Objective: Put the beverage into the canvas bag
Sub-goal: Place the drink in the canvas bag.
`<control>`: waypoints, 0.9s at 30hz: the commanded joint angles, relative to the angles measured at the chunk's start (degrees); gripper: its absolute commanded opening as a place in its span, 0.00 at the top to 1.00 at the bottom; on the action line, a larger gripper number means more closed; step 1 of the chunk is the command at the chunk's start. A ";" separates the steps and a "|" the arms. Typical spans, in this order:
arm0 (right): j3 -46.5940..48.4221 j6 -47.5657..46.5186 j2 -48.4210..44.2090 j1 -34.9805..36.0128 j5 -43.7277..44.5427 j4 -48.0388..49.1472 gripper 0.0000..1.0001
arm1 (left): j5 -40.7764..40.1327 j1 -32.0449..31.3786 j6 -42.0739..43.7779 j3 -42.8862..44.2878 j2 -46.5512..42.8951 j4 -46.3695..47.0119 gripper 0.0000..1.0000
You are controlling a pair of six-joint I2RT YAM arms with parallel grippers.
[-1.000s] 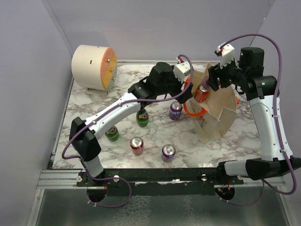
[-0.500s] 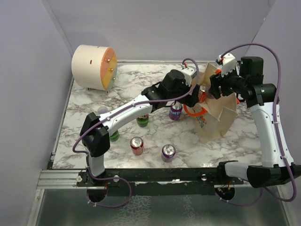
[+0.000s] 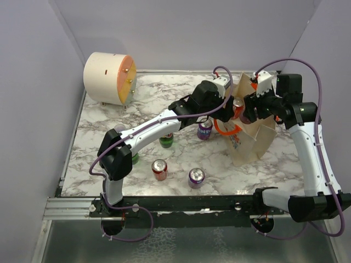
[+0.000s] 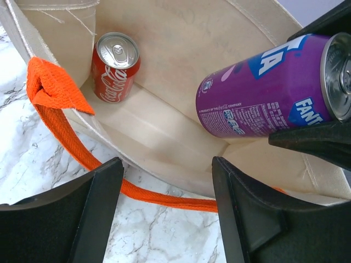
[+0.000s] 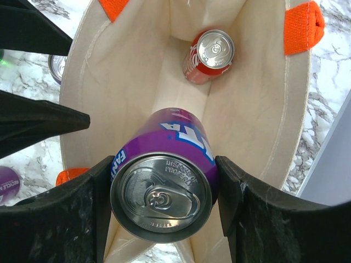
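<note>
Squeezing the purple Fanta can [image 5: 162, 189] by its sides, the right pincer [image 5: 164, 200] holds it over the open mouth of the canvas bag [image 5: 258, 115]. One black finger presses on each side of the can. The can's shiny top faces up and its bottom points down into the bag. It hangs in the air, well above the bag's floor.

Down on that floor stands a red Coca-Cola can [image 5: 211, 55], upright, at one end of the bag.

The left pincer [image 4: 166, 170] is at the bag's left side, close to the rim. Its fingers are spread wide and it has hold of nothing. An orange handle [image 4: 60, 104] hangs over the bag's rim just in front of it.

More drinks stand outside the bag on the marble table [image 3: 109, 126]. A small purple can [image 3: 204, 129] is just left of the bag. A red can [image 3: 159, 169] and another purple can [image 3: 196, 176] stand farther off, to the bag's front left. Two green drinks [image 3: 131, 158] are farther left again. A big round drum [image 3: 108, 76] sits far from the bag, at the back left.
</note>
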 commanded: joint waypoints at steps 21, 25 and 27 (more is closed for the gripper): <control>-5.55 -5.17 3.30 -0.89 -2.40 15.63 0.74 | 7.33 -0.24 8.98 -5.03 -0.34 3.20 0.53; -9.00 -6.45 5.57 -0.80 -3.79 19.43 0.74 | 7.63 -0.24 8.43 -4.40 0.19 3.09 0.59; -10.29 -6.35 6.89 -0.80 -4.11 20.92 0.75 | 8.40 -0.24 8.30 -4.32 0.39 3.16 0.61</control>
